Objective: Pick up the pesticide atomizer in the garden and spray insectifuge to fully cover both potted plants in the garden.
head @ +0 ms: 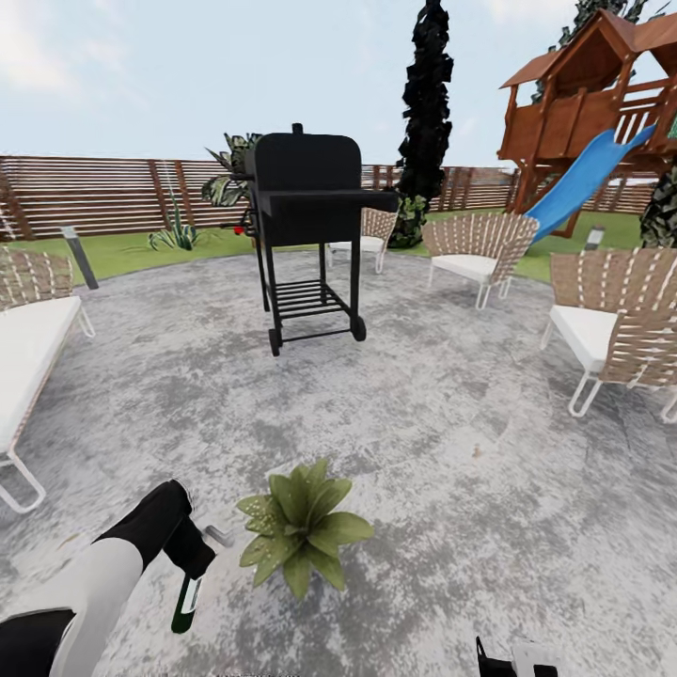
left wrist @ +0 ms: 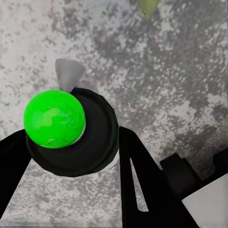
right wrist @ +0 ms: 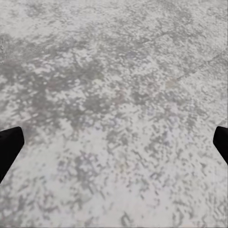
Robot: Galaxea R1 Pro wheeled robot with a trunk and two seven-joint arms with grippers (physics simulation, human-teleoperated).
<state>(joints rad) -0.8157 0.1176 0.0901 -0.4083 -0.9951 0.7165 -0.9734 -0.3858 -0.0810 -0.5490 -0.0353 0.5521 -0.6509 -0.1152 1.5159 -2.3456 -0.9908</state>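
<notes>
Grey patio (head: pixel 423 423): pesticide atomizer (head: pixel 186 602) is clamped by left gripper (head: pixel 193 574) beside potted plant (head: pixel 299 528); right gripper (right wrist: pixel 114 147) is held apart. Misaimed spray could leave leaves uncovered.

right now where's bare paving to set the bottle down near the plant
Open patio lies to the right of the potted plant, reaching toward the woven chair, and ahead of it up to the black grill. It is crowded to the plant's left, where the left gripper holds the pesticide atomizer.
</notes>
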